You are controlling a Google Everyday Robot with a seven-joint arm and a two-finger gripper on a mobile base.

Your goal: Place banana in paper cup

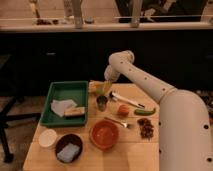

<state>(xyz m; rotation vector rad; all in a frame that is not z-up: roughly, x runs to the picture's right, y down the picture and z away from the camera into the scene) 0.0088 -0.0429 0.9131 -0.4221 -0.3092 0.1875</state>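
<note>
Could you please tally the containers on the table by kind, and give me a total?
Cups: 2 (small white paper cup, small shiny metal cup)
Bowls: 2 (round orange bowl, dark bowl holding a blue sponge)
Trays: 1 (rectangular green tray)
Total: 5
The gripper hovers above the wooden table near its back edge, just behind the metal cup.

No text, label, brand or number can be read on the gripper [104,88], held above the far side of the table [131,151], or elsewhere.
</note>
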